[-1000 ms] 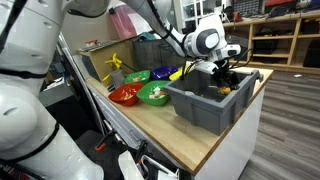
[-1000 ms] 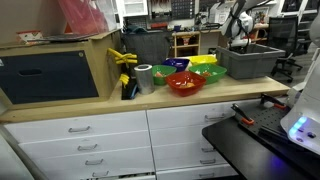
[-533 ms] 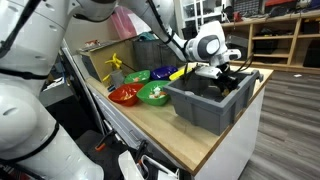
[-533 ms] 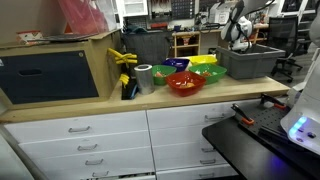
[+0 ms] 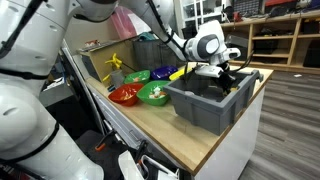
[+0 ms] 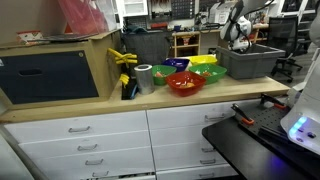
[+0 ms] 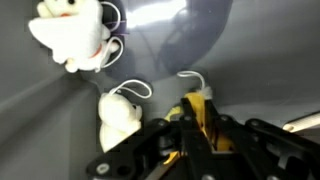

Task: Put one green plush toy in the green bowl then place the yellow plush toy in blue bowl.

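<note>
In the wrist view my gripper (image 7: 196,128) is shut on the yellow plush toy (image 7: 198,106), whose yellow-orange body and white loop show between the black fingers (image 7: 160,140). The gripper (image 5: 222,72) reaches down into the grey bin (image 5: 205,108), which also appears in an exterior view (image 6: 250,63). The blue bowl (image 5: 165,73) sits to the left of the bin among the other bowls, beside a green bowl (image 5: 155,94). Both also show in an exterior view, the blue bowl (image 6: 178,64) and a green bowl (image 6: 208,74). The green plush toy is out of view.
Two white plush toys (image 7: 70,30) (image 7: 120,115) lie on the bin floor close to the gripper. A red bowl (image 5: 124,96), another green bowl (image 5: 135,76) and a yellow bowl stand on the wooden counter (image 5: 170,135). The bin walls hem in the gripper.
The jaws have closed from wide open onto the yellow plush toy. The arm has stayed almost still inside the bin.
</note>
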